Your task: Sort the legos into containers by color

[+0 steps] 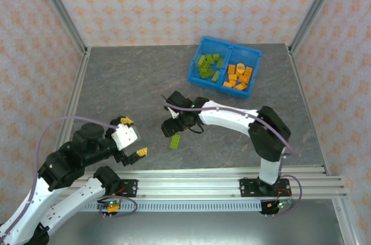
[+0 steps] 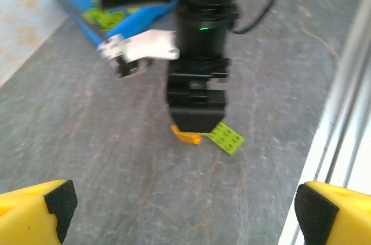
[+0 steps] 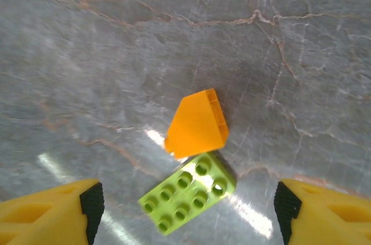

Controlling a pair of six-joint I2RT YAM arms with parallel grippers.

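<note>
- Fingertips (image 3: 55,216) of the right gripper (image 1: 174,122) stand wide apart, yellow with black pads, cut off at the two lower corners of the right wrist view; nothing sits between them; whether they touch the table (image 3: 87,54) cannot be told.
- Orange lego (image 3: 197,123), a sloped wedge, lies on the table ahead of the fingers; its lower edge touches one end of a green lego (image 3: 188,196), a flat two-by-four studded piece lying at an angle to it.
- Top view: the right gripper's dark body covers the orange lego; the green lego (image 1: 175,142) pokes out on the near side, mid-table, well apart from the blue bin (image 1: 243,54).
- Blue bin sits at the far right of the table; green legos (image 1: 208,65) lie in its left compartment, orange legos (image 1: 239,76) in its right; the pieces overlap, too small to count or to read any markings.
- Left gripper (image 1: 134,136) hangs near the front left of the table, aimed at the right gripper; its fingers (image 2: 35,213) are spread fully, empty, only their tips in frame at the bottom corners.
- Left wrist view is blurred: the right gripper's black housing hangs over the orange lego (image 2: 185,135) and half hides it; the bin (image 2: 145,18) is cropped at the top edge, partly behind that arm.
</note>
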